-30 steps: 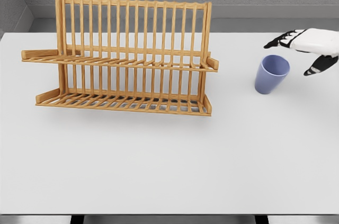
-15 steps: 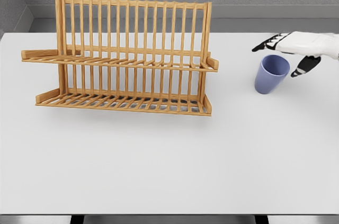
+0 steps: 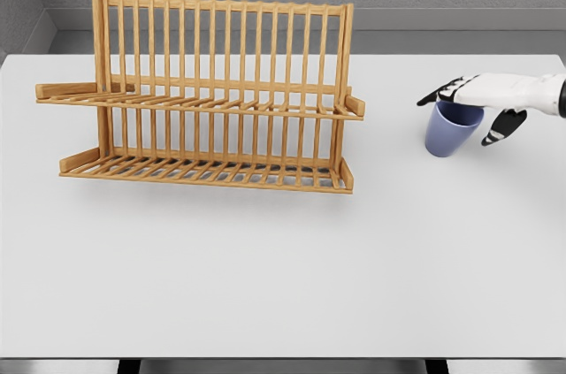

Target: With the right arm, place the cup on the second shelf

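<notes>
A lavender-blue cup (image 3: 449,132) stands upright on the white table (image 3: 283,259), to the right of the rack. My right hand (image 3: 467,110) reaches in from the right edge and hovers over the cup's mouth. Its dark-tipped fingers (image 3: 436,94) stretch past the rim on the far side and the thumb (image 3: 495,127) hangs beside the cup's right wall. The fingers are spread around the cup and have not closed on it. A two-tier wooden dish rack (image 3: 208,95) stands at the left, with its upper shelf (image 3: 195,102) bare. My left arm is out of sight.
The rack's lower shelf (image 3: 208,171) also holds nothing. A grey wall runs behind the table's far edge.
My right hand has moved left and down, from above and right of the cup to straddling its rim. The cup and rack have not moved.
</notes>
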